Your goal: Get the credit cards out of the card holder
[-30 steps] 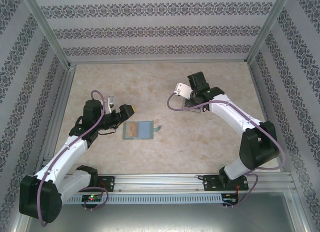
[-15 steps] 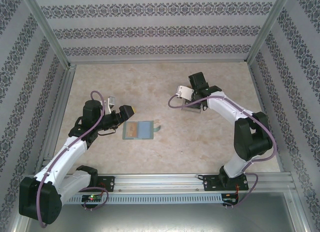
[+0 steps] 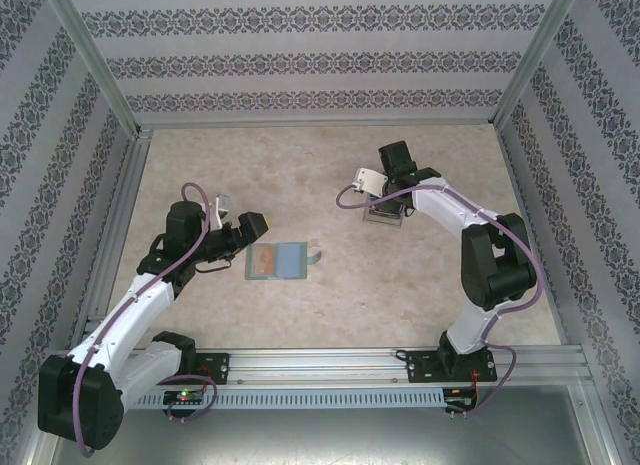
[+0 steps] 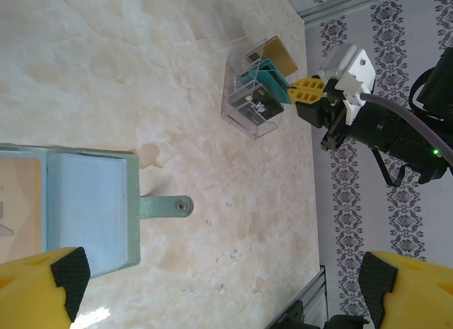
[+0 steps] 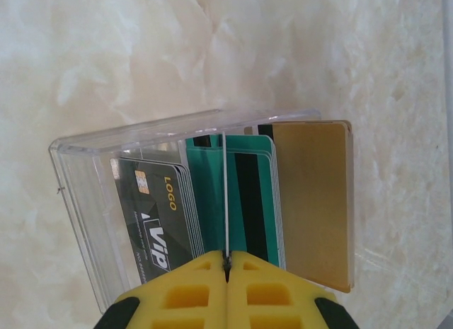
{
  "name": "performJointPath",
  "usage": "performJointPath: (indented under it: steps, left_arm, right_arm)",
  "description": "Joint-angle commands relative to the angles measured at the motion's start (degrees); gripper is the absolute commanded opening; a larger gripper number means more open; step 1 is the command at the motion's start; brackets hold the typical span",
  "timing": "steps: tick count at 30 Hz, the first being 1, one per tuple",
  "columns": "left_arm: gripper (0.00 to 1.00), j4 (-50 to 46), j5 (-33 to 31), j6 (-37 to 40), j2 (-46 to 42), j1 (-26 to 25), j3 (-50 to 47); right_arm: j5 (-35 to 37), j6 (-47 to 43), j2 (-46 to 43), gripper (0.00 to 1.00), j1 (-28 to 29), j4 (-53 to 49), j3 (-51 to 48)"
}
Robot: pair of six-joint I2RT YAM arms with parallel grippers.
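Right claw (image 5: 226, 258) is clamped shut, and the thin white line running out from between its fingertips looks like a thin card (image 5: 224, 194) seen edge-on. It hangs right over the clear box (image 5: 78, 201) at the far right of the desk (image 3: 400, 285). Black (image 5: 156, 216), teal (image 5: 251, 201) and gold (image 5: 311, 201) credit cards already stand in that box.

Over on the near left, the card holder (image 3: 278, 260) lies open and flat with its strap tab (image 4: 166, 206) pointing right. A tan card (image 3: 264, 261) shows in its left pocket. The left claw (image 4: 219, 286) hovers at the holder's left edge, spread wide and gripping nothing.

My read is that this is the drop-off step, with one card being delivered into the box. The next move calls for lining that card up with a slot, easing it down and letting go. After that, someone goes back for what is left in the holder.

Against a second ago, the right arm's elbow has drawn in toward the left and stands more upright, while its claw has barely shifted over the box. The left arm and the holder sit exactly where they were.
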Motion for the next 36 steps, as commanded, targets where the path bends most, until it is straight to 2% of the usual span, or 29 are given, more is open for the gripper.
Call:
performJointPath:
  steps: [1,7,13,25,31,36]
  left_arm:
    - [0.99,-1.35,-0.68,1.56,-0.39,0.79,0.63]
    - [0.99,-1.14,-0.79,1.57,0.30,0.79,0.72]
    - [0.99,-1.04,-0.99,1.63,0.51,0.78,0.70]
    - [0.99,-0.38,-0.72,1.55,1.15,0.91,0.63]
    - [0.99,-0.70,-0.54,1.47,1.56,0.93,0.67]
    - [0.99,-4.73,-2.59,3.16,3.17,0.93,1.92]
  right_arm:
    - [-1.40,-0.16,1.39,0.00,-0.73,0.14,0.96]
    - [0.16,-0.77,2.63,0.03,-0.97,1.26,0.26]
    - [2.58,-0.42,3.33,0.23,-1.63,3.24,-0.09]
    - [7.16,2.25,4.03,0.27,-2.38,7.65,-0.05]
    - [6.69,7.54,2.78,0.28,-2.40,5.27,1.62]
    - [5.80,15.03,-0.68,0.29,-2.19,4.05,1.42]
